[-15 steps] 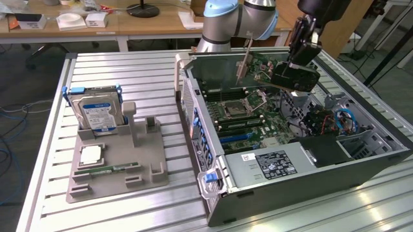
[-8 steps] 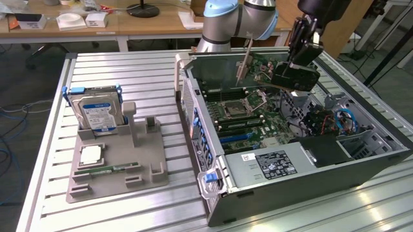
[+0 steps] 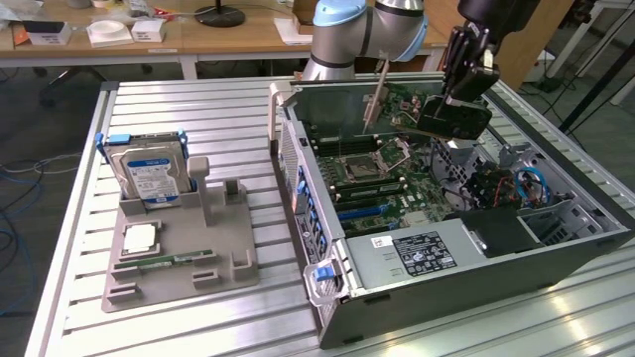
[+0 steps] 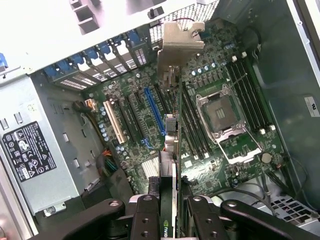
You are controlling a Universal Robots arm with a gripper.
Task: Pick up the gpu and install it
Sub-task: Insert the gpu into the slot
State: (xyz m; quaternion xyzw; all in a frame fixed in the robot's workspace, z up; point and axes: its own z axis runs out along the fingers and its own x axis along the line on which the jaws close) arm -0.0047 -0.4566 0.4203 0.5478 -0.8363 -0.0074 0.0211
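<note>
- Now my claw is clamped on the gpu, one finger against each face at the cooler end.
- I judge the card light and stiff but fragile, so I would hold the cooler and the board's edges, never the components.
- Just ahead of the claw, its silver bracket juts out.
- Farther beneath the claw lies the motherboard with its blue slot, inside the open case.

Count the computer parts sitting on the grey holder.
3: hard drive upright at the back, processor chip flat in the middle, memory stick lying in front. None appears hidden.
</note>
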